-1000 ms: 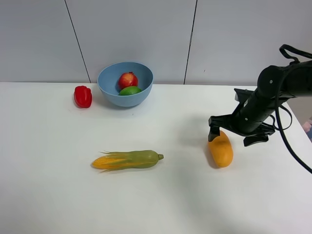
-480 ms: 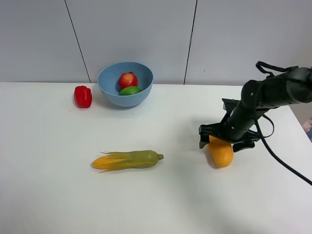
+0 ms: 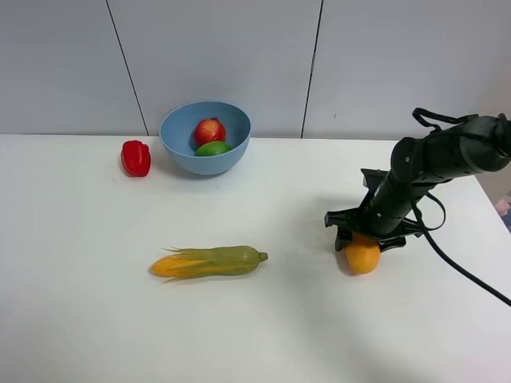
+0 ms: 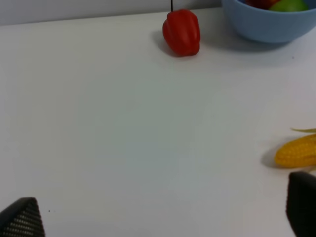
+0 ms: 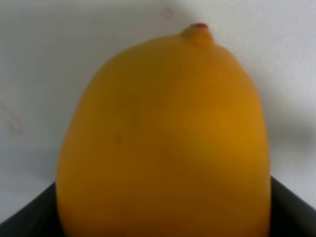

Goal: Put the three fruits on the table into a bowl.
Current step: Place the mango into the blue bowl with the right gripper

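Note:
The orange mango [image 3: 363, 257] lies on the white table [image 3: 271, 327] at the right. My right gripper [image 3: 367, 241] is lowered over it, closed, with one finger on each side; the mango [image 5: 163, 138] fills the right wrist view between the dark fingers [image 5: 29, 217]. The pomegranate [image 3: 209, 130] and the green lime [image 3: 213, 148] sit in the light-blue bowl [image 3: 180, 152] at the back left. My left gripper [image 4: 160, 217] is open and empty above bare table; it does not show in the high view.
A red bell pepper [image 3: 136, 158] stands left of the bowl and shows in the left wrist view [image 4: 181, 32]. A corn cob with green husk [image 3: 209, 262] lies in the middle front; its tip [image 4: 296, 152] shows in the left wrist view.
My right gripper has moved left and down over the mango, so its fingers now straddle it. The fruit in the bowl, pepper and corn have not moved.

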### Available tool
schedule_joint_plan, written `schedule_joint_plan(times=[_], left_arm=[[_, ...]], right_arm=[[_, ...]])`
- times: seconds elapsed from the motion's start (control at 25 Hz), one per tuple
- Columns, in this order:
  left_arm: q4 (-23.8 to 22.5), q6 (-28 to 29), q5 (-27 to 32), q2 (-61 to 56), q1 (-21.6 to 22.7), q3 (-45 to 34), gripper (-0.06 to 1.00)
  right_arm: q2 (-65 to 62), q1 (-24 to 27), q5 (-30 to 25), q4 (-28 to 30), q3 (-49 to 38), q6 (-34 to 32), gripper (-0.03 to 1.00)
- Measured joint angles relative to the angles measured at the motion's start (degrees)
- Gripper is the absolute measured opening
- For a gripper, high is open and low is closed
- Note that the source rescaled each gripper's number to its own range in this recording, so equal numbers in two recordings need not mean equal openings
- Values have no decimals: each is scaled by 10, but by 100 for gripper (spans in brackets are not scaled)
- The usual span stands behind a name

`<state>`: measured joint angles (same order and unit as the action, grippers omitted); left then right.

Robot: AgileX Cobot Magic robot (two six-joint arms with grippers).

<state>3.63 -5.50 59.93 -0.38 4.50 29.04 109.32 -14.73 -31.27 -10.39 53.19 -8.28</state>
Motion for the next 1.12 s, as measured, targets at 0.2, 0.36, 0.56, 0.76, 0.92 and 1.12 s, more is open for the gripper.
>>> schedule_joint_plan(times=[0.2,0.36,0.56,0.76,0.92,1.12], left_arm=[[0,0,0,0,0,0,100],[0,0,0,0,0,0,100],[0,0,0,0,0,0,100],[0,0,0,0,0,0,100],[0,0,0,0,0,0,100],[0,0,0,0,0,0,100]], right_arm=[[-33,-22,-57,-6,41,26,0],[-92,-62,-45,-36,148,83,0],[-59,-123,6,-45,337,92,0],[77,-158,14,-49,532,90,0],[207,-175,7,-49,663,90,0],[319,-194,4,-49,763,89,0]])
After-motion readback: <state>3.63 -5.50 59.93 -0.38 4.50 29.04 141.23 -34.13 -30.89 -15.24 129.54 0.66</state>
